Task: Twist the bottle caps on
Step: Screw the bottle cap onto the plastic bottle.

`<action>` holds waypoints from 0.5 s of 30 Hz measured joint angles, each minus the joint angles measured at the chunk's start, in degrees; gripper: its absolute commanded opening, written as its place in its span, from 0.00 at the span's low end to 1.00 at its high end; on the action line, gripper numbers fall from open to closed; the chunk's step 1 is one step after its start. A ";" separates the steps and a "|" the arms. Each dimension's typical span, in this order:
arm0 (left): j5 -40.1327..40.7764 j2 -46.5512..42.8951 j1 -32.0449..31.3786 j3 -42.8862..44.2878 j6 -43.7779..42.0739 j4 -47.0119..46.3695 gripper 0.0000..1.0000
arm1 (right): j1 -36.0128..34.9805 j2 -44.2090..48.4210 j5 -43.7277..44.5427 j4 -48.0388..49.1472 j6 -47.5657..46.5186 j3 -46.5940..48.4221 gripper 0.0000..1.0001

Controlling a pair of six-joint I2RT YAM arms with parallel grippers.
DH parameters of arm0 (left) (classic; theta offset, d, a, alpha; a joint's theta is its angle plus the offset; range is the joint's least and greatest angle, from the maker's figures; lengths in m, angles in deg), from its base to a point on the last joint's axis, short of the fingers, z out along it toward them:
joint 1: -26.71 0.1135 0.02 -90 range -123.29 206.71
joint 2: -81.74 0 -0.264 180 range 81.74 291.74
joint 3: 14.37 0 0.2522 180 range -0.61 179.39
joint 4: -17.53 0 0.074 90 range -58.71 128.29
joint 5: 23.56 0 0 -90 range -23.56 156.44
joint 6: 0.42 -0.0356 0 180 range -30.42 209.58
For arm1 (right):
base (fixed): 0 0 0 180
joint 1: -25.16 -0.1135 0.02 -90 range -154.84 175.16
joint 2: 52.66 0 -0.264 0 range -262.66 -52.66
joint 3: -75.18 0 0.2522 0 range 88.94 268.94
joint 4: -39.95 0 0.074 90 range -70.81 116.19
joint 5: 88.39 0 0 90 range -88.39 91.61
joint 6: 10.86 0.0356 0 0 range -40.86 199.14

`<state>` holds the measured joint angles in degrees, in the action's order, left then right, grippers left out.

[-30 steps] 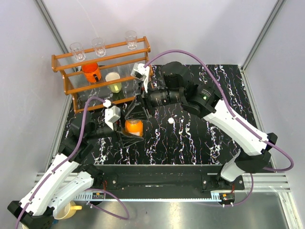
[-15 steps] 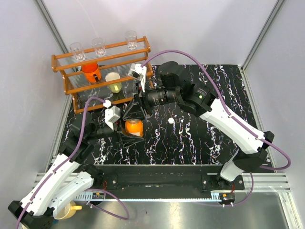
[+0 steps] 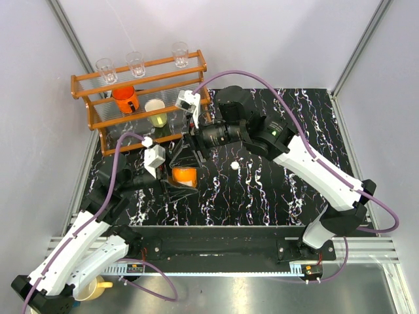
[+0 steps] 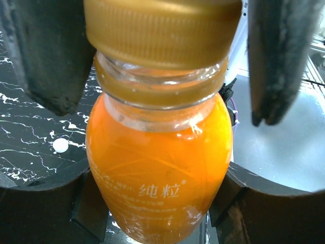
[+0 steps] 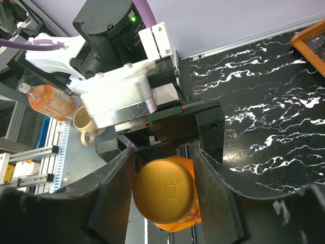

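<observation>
One black marbled table (image 3: 262,190) carries the whole job, and the wooden rack (image 3: 141,67) at its far left is close behind the work. My right arm (image 3: 314,167) reaches in a long bend from the near right across the table, its wrist turned so the right gripper (image 5: 164,160) looks down the bottle's axis. I judge that is the pose needed to twist. My left arm (image 3: 85,229) comes in low from the near left, and the left gripper (image 4: 157,208) is clamped on the lower body of the orange bottle (image 4: 157,168). That keeps the bottle in the air above the table, left of centre, so it cannot spin with the cap. The gold cap (image 4: 162,30) sits on the neck with thread showing beneath it, so it looks only partly screwed down. The right fingers (image 5: 114,203) stand narrow on either side of the cap; whether both truly pinch it I cannot tell. A small white cap (image 3: 234,166) lies loose on the table, near the bottle's right.
</observation>
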<state>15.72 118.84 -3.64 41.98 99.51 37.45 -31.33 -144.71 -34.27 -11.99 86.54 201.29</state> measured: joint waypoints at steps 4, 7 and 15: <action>0.09 -0.07 0.02 0.00 0.07 -0.72 0.18 | -0.02 0.00 0.24 -1.09 -0.04 -0.13 0.59; 0.17 -0.26 0.11 0.00 0.22 -1.11 0.18 | -0.02 0.00 0.26 -1.77 -0.02 -0.28 0.63; 0.15 -0.37 0.15 0.00 0.61 -1.99 0.18 | -0.02 0.00 0.74 -2.14 -0.02 -0.28 0.78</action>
<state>15.88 118.47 -3.49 41.98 100.13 35.46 -31.35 -144.71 -33.52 -14.13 86.51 201.01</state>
